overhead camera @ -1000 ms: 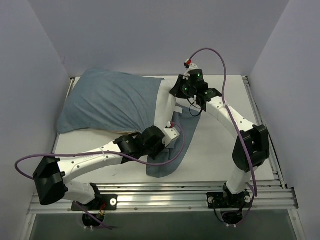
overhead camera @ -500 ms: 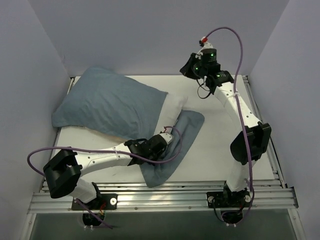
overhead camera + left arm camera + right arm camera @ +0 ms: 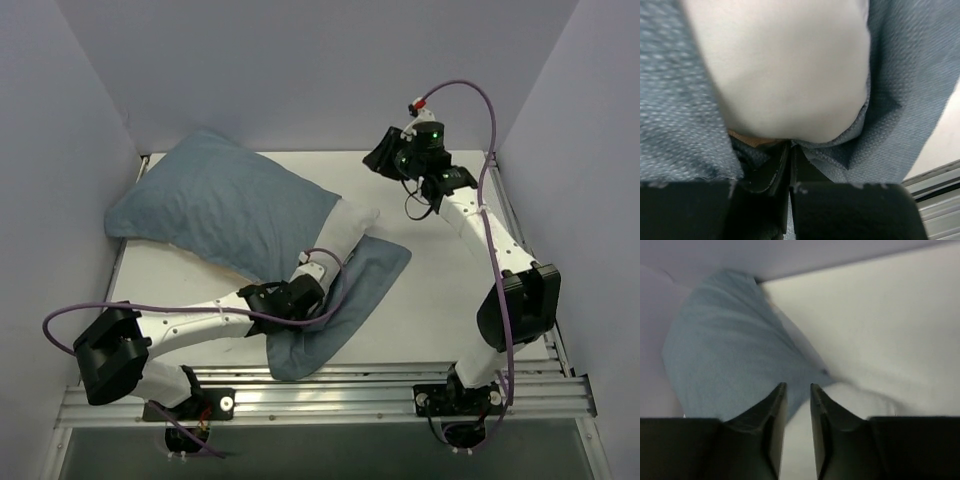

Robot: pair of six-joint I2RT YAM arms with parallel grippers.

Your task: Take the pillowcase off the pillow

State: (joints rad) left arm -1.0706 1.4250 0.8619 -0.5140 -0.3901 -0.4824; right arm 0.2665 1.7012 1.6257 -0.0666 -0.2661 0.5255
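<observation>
The pillowcase (image 3: 220, 205) lies at the left rear of the table (image 3: 450, 290), still covering most of the pillow (image 3: 345, 225). Only the white end of the pillow protrudes from the open mouth, near the table's centre. A loose flap of blue fabric runs from that mouth toward the near edge and lies rumpled, its end reaching over the metal rail. The left gripper (image 3: 318, 285) sits low on this flap, just beside the exposed pillow end. In the left wrist view, the left gripper (image 3: 790, 150) has its jaws pressed together on the pillowcase (image 3: 900, 75) hem, directly below the bulging pillow (image 3: 785, 75). A sliver of tan lining (image 3: 747, 140) shows at the fingertips. The right gripper (image 3: 375, 162) is raised above the rear of the table, close to the back wall, apart from both the pillow and the fabric. In the right wrist view, the right gripper (image 3: 796, 390) has its jaws slightly apart with nothing between them. The covered pillow is visible beyond them, blurred, with the pillowcase (image 3: 725, 355) toward the left.
</observation>
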